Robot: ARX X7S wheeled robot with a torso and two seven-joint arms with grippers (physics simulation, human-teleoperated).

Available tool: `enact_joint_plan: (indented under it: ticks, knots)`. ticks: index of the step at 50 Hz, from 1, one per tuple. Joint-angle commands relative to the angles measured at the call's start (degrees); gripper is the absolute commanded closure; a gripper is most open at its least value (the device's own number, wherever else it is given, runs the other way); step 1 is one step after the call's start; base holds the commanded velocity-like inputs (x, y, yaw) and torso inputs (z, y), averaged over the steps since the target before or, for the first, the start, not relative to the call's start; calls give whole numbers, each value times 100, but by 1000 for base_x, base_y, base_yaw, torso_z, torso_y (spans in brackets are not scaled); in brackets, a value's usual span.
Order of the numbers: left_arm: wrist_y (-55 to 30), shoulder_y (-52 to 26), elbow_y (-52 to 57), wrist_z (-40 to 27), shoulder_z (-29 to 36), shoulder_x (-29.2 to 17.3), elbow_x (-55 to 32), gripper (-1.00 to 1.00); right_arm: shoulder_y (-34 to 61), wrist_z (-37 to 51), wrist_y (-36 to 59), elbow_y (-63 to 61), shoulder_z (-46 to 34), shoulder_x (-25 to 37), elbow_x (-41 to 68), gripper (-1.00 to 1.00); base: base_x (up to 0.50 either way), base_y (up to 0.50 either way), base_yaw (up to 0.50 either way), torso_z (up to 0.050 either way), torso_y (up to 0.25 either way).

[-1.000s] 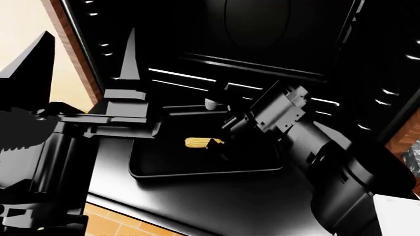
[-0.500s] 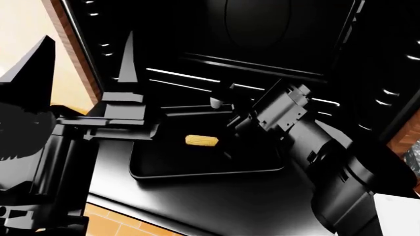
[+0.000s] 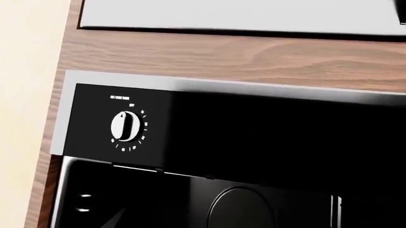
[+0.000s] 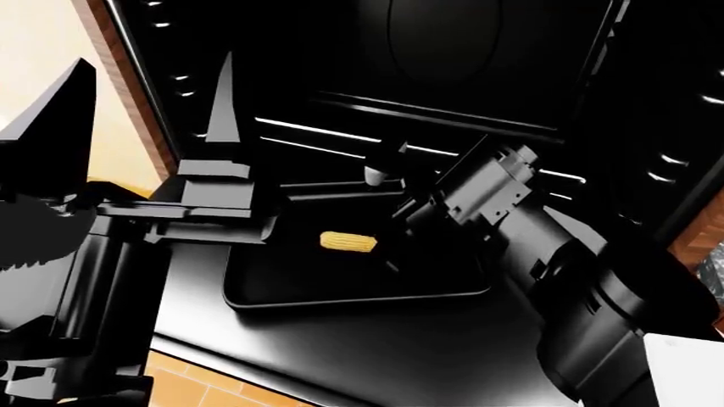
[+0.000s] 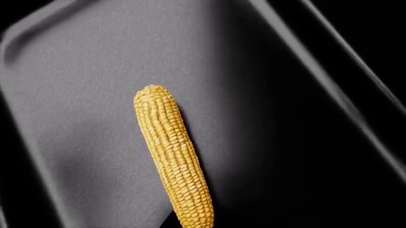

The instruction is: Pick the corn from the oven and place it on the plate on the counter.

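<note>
The yellow corn point(image 4: 348, 242) lies on the shallow black tray point(image 4: 339, 292) inside the glossy black oven point(image 4: 476, 76). My right gripper point(image 4: 387, 222) reaches into the cavity and stands open just right of the cob's end, not touching it. In the right wrist view the corn point(image 5: 171, 152) lies lengthwise on the tray point(image 5: 76, 95) and runs off the frame edge; no fingers show there. My left gripper point(image 4: 142, 106) is raised at the oven's left side, open and empty. The plate is not clearly in view.
Shiny rack rails point(image 4: 317, 131) line the oven walls. The left wrist view shows the oven's control panel with a white knob point(image 3: 125, 126) under a wood panel point(image 3: 241, 54). A sliver of veined counter point(image 4: 710, 263) and a white edge point(image 4: 684, 360) show at far right.
My right gripper has drawn back a little up and to the right, uncovering the cob's right end. The corn has turned slightly and the left arm has stayed put.
</note>
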Motion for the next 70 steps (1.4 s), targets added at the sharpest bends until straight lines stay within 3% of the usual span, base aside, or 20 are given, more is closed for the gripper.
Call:
enact_joint_plan:
  ticks: [1, 9, 13, 19, 22, 38, 54, 70]
  knots:
    - [-24, -292, 82, -194, 126, -23, -186, -100, 30, -103, 96, 20, -388, 2, 186, 100, 0, 0, 0, 0, 0]
    - [750, -1223, 100, -649, 1285, -432, -207, -100, 193, -65, 164, -134, -414, 4, 267, 100, 0, 0, 0, 0, 0]
    - [1406, -2138, 102, -1020, 2456, -669, -125, -100, 351, 19, 290, -388, -359, 84, 336, 100, 0, 0, 0, 0, 0]
    - [2412, -3683, 101, -1598, 4444, -787, 121, -100, 518, 601, 947, -1860, -118, 684, 679, 100, 0, 0, 0, 0, 0]
    - [2760, -4215, 102, -1744, 5071, -824, 189, -100, 583, 732, 1104, -2200, -53, 825, 763, 100, 0, 0, 0, 0, 0]
    - [2936, -4818, 103, -1753, 5386, -806, -22, -100, 727, 1477, 1777, -4047, 394, 1613, 1317, 100, 0, 0, 0, 0, 0]
    - [2806, -4588, 103, -1753, 5179, -720, -13, -100, 543, 2094, 2051, -5364, 822, 2160, 1837, 100, 0, 0, 0, 0, 0]
    - [3018, -4631, 102, -1752, 5370, -718, 132, -100, 421, 2976, 2530, -6786, 1374, 2634, 2594, 100, 0, 0, 0, 0, 0]
